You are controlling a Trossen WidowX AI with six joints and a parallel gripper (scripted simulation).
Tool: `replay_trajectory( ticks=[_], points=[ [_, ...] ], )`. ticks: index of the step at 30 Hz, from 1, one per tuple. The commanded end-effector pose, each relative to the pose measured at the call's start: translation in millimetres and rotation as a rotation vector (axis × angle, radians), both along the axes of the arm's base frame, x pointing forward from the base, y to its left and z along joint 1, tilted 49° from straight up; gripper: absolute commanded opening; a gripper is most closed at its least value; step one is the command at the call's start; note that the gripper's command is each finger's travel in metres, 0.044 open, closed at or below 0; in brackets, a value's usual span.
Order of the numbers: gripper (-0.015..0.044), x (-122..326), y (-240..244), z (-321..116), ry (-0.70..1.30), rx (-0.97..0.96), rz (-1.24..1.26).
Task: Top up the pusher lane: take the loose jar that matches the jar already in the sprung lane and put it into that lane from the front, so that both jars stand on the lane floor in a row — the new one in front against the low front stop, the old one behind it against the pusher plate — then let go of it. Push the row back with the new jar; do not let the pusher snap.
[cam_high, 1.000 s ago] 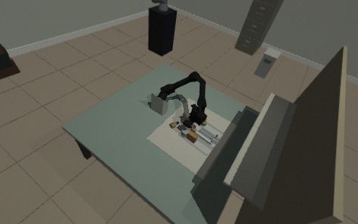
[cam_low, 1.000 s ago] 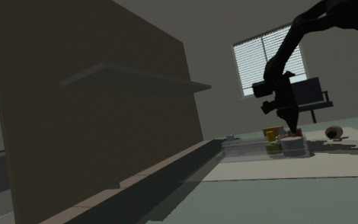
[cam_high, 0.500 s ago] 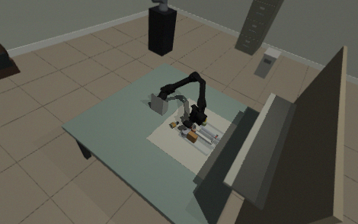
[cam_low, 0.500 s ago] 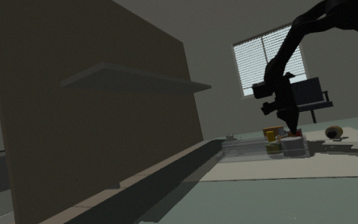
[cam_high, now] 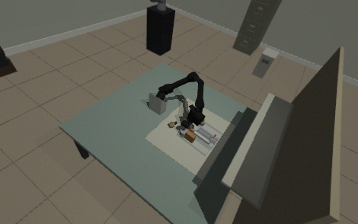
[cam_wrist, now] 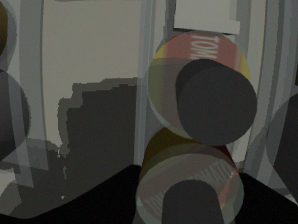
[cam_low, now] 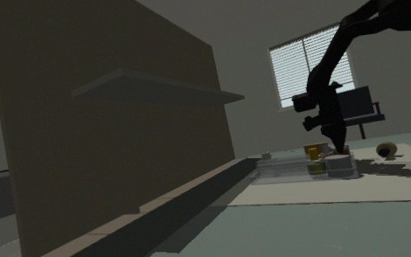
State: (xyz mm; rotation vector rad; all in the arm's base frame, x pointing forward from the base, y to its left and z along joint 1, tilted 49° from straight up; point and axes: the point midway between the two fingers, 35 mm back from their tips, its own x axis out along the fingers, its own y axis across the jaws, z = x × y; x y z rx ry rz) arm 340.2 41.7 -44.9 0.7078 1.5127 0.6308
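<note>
The lane jar, with a red and yellow TOMATO label and dark lid (cam_wrist: 217, 107), stands in the clear-walled lane (cam_wrist: 145, 60) against the pale pusher plate (cam_wrist: 205, 17) in the wrist view. My gripper (cam_wrist: 188, 179) (cam_low: 341, 153) (cam_high: 187, 124) is shut on a matching tomato jar (cam_wrist: 175, 192), at the bottom of the wrist view, directly in front of the lane jar. The two look close together or touching. The held jar looks somewhat tilted. Its base and the low front stop are hidden, so I cannot tell whether it rests on the lane floor.
The clear tray (cam_low: 283, 172) also holds a grey-lidded jar (cam_low: 339, 166), an olive jar with yellow top (cam_low: 316, 168) and an orange-brown block (cam_high: 190, 136) (cam_low: 316, 146). A yellowish jar with a dark end (cam_high: 171, 124) (cam_low: 386, 149) lies on the pale mat (cam_high: 159, 138). A shelf (cam_low: 152, 89) stands beyond.
</note>
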Motion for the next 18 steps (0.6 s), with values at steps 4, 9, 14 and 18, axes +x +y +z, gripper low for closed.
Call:
replay_trajectory(
  ticks=[4, 9, 14, 18],
  points=[
    [0.0000, 3.3, 2.8, -0.9, -0.015, 0.004, -0.002],
    [0.0000, 3.0, 4.0, -2.0, -0.015, 0.004, -0.002],
    [0.0000, 2.7, 5.1, -3.0, -0.015, 0.004, -0.002],
    [0.0000, 2.4, 6.1, -3.9, -0.015, 0.005, -0.002]
  ],
)
